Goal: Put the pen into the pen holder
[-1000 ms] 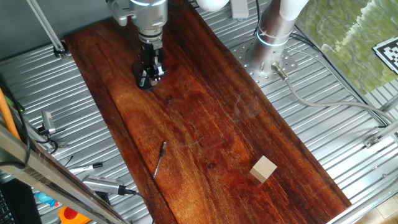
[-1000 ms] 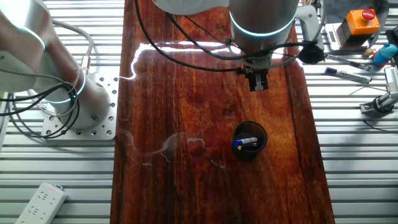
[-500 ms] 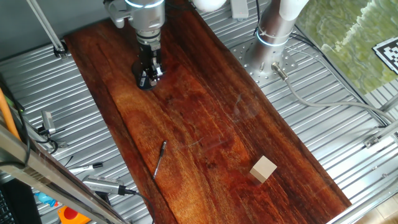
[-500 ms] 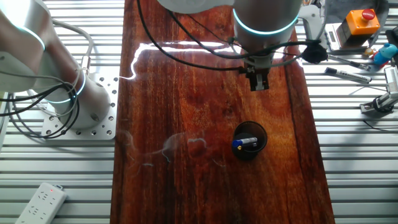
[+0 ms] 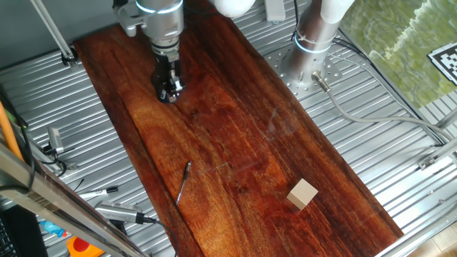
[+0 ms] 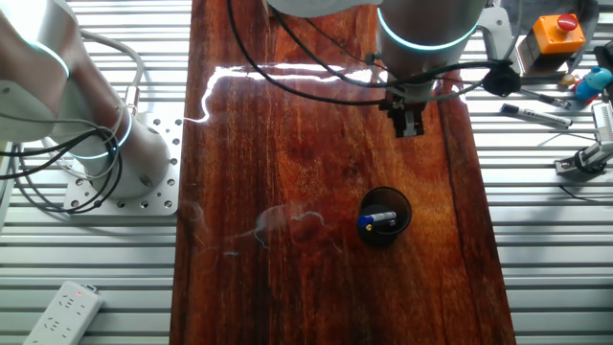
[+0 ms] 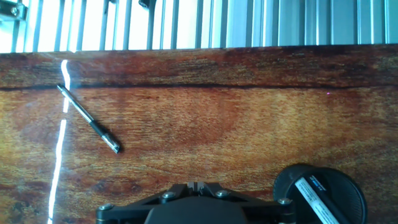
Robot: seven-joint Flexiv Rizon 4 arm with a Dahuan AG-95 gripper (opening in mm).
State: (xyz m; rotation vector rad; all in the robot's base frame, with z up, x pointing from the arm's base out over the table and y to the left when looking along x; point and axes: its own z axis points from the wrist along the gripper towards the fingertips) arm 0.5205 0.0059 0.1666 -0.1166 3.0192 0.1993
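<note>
Your pen lies flat on the dark polished wooden board, well apart from the gripper, toward the board's near end in one fixed view. Its long axis runs diagonally across the board. It is slim, smooth and dark, with a lighter tip. The pen holder, a round black cup, already holds a blue pen. The fingers are closed; nothing sits between them
</note>
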